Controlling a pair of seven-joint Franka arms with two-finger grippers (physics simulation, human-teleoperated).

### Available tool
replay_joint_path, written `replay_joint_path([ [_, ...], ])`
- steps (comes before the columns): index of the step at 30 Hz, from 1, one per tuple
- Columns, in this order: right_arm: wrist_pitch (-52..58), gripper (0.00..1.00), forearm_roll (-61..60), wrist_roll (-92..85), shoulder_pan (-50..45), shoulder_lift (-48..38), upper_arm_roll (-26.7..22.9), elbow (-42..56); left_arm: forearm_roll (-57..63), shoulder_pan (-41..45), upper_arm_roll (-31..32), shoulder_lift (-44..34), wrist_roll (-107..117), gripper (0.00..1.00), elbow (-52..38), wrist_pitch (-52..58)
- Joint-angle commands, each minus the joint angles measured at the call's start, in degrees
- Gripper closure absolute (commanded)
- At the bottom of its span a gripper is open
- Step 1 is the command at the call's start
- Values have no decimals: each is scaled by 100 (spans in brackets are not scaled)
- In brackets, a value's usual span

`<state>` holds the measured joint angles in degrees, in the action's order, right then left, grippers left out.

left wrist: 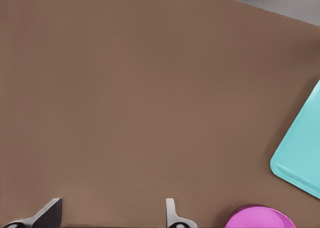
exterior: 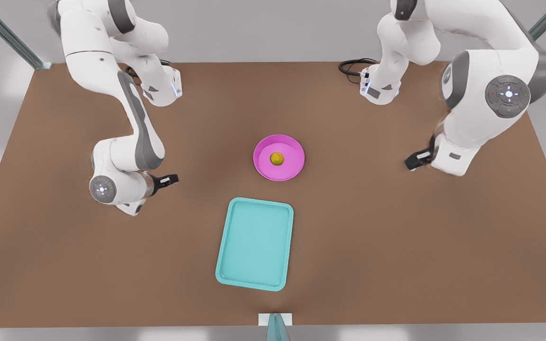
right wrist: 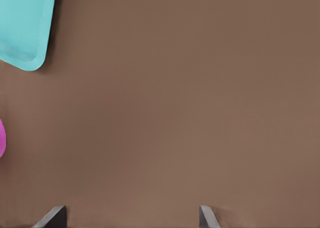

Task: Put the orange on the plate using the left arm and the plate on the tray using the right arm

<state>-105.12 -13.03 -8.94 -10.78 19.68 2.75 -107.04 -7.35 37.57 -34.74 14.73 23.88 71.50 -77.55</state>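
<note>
Orange (exterior: pixel 277 158) at the middle of the plate (exterior: pixel 279 157), resting inside the raised rim. Plate flat on the brown table (exterior: pixel 396 260), near its centre in the front view. Tray (exterior: pixel 255 243) at about 7 o'clock from the plate, near but apart from it, with a strip of bare table between.

Left gripper (exterior: pixel 415 162) between 8 and 9 o'clock from the plate in the front view, well apart from it and from the orange, holding nothing. In the left wrist view, fingers (left wrist: pixel 50 214) spread wide over bare table around the left gripper (left wrist: pixel 110 217), with an edge of the plate (left wrist: pixel 260 218) and a corner of the tray (left wrist: pixel 300 163) off to one side.

Right gripper (exterior: pixel 166 180) at 3 o'clock from the plate in the front view, also well apart, also holding nothing. In the right wrist view, fingers (right wrist: pixel 54 215) parted wide around the right gripper (right wrist: pixel 130 217), over bare table, with a sliver of plate (right wrist: pixel 1 138) and a tray corner (right wrist: pixel 25 27) at the margin.
</note>
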Motion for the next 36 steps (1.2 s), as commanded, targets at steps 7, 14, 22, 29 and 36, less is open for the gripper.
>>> replay_joint_path([
  [7,-4007,0,-2783,358,-1400,-201,208,-1627,999,-3599,3949,-392,-2212,0,725,-226],
  [14,-4341,0,-2986,349,-1857,133,217,-1636,1016,-3608,3746,-489,-2116,0,620,-252],
  [22,-4359,0,-2994,209,-2428,247,270,-1504,999,-3617,3729,-453,-2142,0,646,-182],
  [29,-4350,0,-2994,147,-2499,326,278,-1469,999,-3617,3685,-444,-2203,0,646,-182],
  [36,-4350,0,-2994,147,-2727,599,278,-1363,999,-3625,3676,-444,-2204,0,637,-138],
])
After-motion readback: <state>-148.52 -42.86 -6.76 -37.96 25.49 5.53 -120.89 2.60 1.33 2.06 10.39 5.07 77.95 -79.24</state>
